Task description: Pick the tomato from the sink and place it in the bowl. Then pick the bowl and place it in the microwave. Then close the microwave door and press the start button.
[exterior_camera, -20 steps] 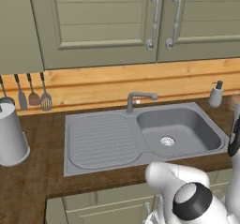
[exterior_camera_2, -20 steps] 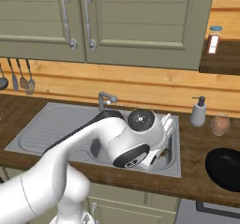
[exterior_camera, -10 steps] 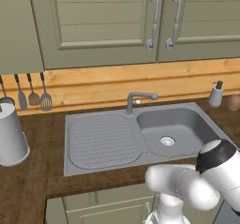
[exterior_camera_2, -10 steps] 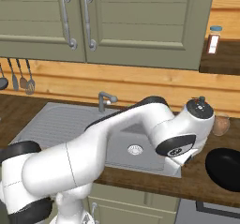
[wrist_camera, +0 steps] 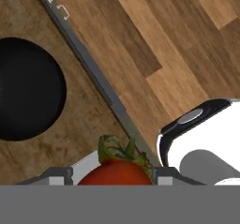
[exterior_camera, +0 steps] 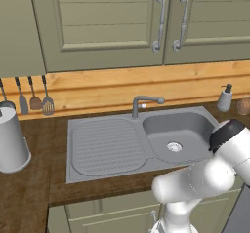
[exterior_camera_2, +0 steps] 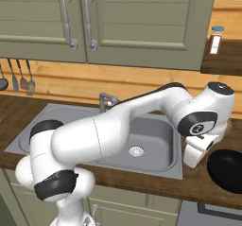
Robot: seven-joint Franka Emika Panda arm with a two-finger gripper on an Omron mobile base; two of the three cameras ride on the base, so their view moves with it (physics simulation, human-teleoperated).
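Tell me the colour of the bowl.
Glossy black bowl, clearest in the hand view.

Counted: one sink [exterior_camera: 122, 146] with one tap [exterior_camera: 144, 103], one black bowl [wrist_camera: 26, 94], one tomato [wrist_camera: 117, 171], one soap dispenser [exterior_camera: 224, 98], four hanging utensils [exterior_camera: 34, 98], four cabinet handles [exterior_camera: 158, 20], one white canister [exterior_camera: 10, 139].
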